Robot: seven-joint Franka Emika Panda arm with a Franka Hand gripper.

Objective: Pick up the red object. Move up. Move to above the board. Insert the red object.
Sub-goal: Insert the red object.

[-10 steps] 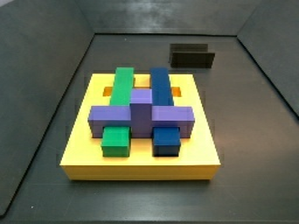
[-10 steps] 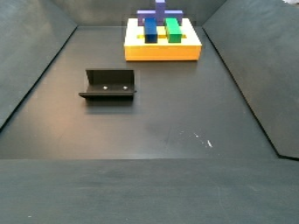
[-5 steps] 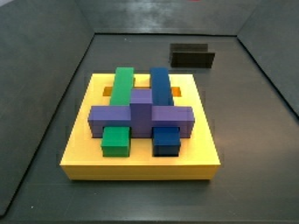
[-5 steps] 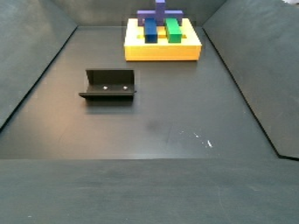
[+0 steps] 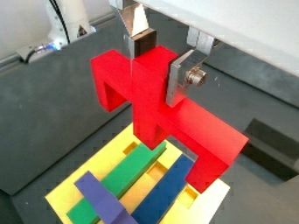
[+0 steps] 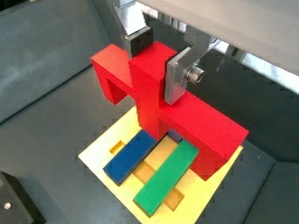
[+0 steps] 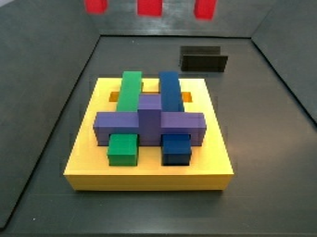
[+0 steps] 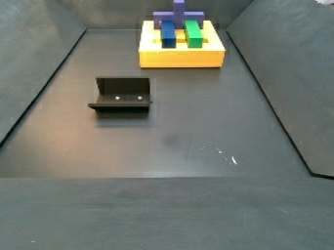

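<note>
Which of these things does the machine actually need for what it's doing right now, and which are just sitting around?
Needed:
- red object, clamped in the gripper, high above the board
- board, the yellow slab it goes into

Just there:
- green block, blue block and purple block, already on the board
- fixture, the dark bracket on the floor

The two-finger gripper [image 5: 159, 59], clamped on the bright red blocky piece [image 5: 163, 114], hangs in open air above the flat yellow slotted board [image 5: 107, 163], whose green bar [image 5: 114, 180], blue bar [image 5: 167, 190] and purple cross-shaped block [image 5: 103, 198] stand in place below.
</note>
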